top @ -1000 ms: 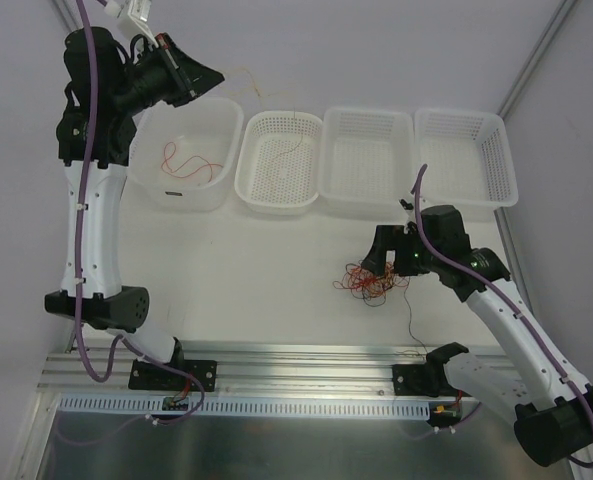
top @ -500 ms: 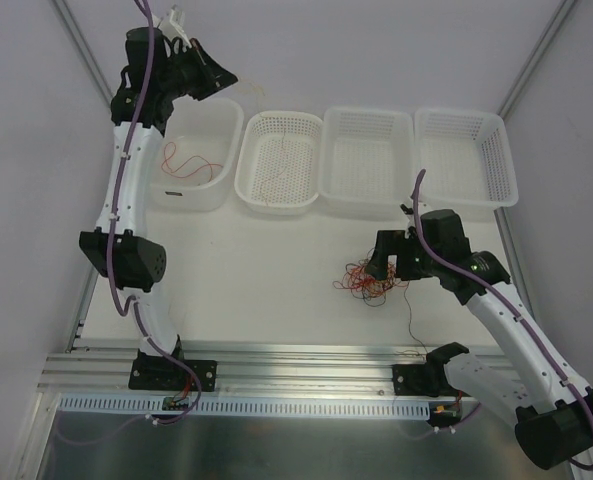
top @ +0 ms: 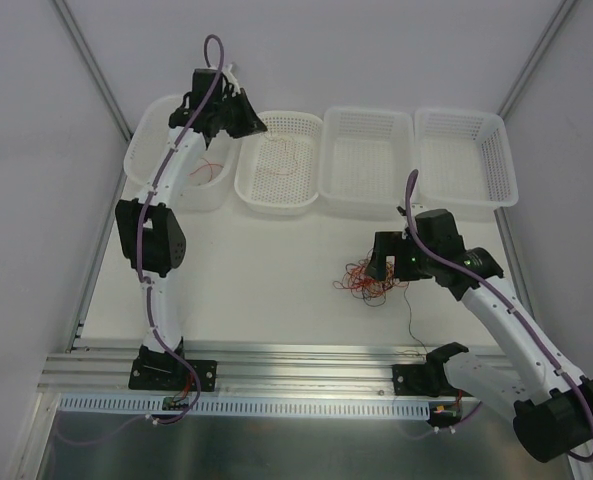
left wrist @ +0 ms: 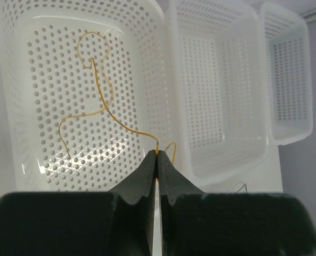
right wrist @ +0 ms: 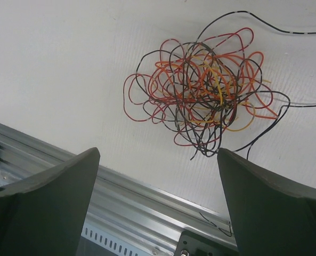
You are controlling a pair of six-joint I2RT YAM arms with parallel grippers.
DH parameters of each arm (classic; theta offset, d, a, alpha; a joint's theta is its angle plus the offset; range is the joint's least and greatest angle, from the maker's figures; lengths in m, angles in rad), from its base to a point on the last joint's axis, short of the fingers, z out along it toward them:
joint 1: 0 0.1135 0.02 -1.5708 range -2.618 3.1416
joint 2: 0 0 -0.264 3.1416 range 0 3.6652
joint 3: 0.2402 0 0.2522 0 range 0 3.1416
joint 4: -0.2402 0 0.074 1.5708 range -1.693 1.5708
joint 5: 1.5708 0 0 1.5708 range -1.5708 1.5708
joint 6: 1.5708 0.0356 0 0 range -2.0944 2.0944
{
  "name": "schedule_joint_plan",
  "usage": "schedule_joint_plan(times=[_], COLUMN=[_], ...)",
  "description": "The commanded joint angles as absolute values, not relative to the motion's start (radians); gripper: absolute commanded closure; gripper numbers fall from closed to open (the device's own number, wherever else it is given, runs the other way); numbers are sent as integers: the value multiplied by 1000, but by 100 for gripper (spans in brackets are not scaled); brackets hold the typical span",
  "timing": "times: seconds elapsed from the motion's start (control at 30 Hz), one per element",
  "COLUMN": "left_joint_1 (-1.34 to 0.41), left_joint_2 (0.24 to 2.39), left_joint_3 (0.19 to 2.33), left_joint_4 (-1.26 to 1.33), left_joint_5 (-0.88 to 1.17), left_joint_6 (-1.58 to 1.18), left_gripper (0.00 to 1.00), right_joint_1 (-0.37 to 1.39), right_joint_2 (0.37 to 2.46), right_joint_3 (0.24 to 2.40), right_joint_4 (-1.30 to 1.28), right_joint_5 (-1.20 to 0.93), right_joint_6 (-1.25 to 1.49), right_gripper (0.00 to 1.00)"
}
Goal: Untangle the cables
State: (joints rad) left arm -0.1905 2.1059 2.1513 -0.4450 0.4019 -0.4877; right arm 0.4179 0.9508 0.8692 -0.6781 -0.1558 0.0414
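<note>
Cables [top: 368, 281] sit in 1 tangle on the table [top: 256, 270], just ahead of the right gripper [top: 381, 262], whose jaws gape wide, holding nothing; the left gripper [left wrist: 158, 156] jaws pinch 1 orange strand [left wrist: 102, 101], which runs lengthwise away into the perforated basket [left wrist: 8, 64]

The left arm rises from the lower left to the upper left of the frame, elbow bent at mid-left, and its left hand [top: 256, 126] has both fingers pressed together. The right arm runs from the lower right toward the centre, where its right hand [top: 379, 266] points down with fingers spread wide.
</note>
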Motion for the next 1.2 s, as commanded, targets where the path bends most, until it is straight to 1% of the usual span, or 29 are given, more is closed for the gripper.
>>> schedule_joint_plan(times=[0.0,0.1,0.2,0.23,0.33,0.37,0.43,0.47,0.53,0.57,0.63,0.67,0.7,0.77,0.9,0.97,1.07,1.1,1.17], left_joint_1=[-244,-250,-250,-252,-258,-259,-265,-276,-291,-313,-339,-353,-389,-428,-558,-607,-681,-698,-724], left_joint_2=[2124,2119,2082,2071,2011,1996,1933,1909,1826,1763,1694,1663,1596,1504,1370,1303,1218,1197,1134], left_joint_3=[2131,2089,2037,2017,1976,1965,1921,1902,1831,1803,1700,1663,1623,1505,1274,1205,1077,1046,961], left_joint_4=[-399,-397,-399,-399,-400,-400,-400,-400,-400,-402,-400,-400,-399,-399,-399,-397,-393,-393,-391], left_joint_5=[296,241,203,202,196,198,207,212,215,218,213,207,195,181,144,114,71,63,42], left_joint_6=[-422,-437,-443,-440,-433,-430,-425,-423,-419,-420,-426,-428,-433,-434,-475,-495,-543,-566,-607], left_gripper=[99,91,71,61,56,50,40,29,19,10,3,1,1,1,1,1,1,1,1], right_joint_1=[423,425,425,426,428,431,431,433,434,434,436,437,440,442,445,446,482,514,554], right_joint_2=[954,957,947,945,954,959,968,972,986,989,999,1003,1008,1017,1051,1075,1147,1169,1228], right_joint_3=[868,874,874,873,877,879,884,882,884,879,868,864,851,838,795,779,770,772,793], right_joint_4=[-664,-684,-692,-693,-703,-706,-707,-706,-701,-696,-677,-669,-655,-643,-585,-554,-493,-457,-428], right_joint_5=[-123,-98,-89,-87,-83,-80,-69,-64,-57,-57,-54,-54,-45,-32,26,23,9,-24,-40], right_joint_6=[34,38,44,46,48,46,49,51,58,63,67,74,78,98,127,133,143,146,161], right_gripper=[3,3,3,3,3,2,2,2,1,3,7,8,11,13,18,21,27,32,37])
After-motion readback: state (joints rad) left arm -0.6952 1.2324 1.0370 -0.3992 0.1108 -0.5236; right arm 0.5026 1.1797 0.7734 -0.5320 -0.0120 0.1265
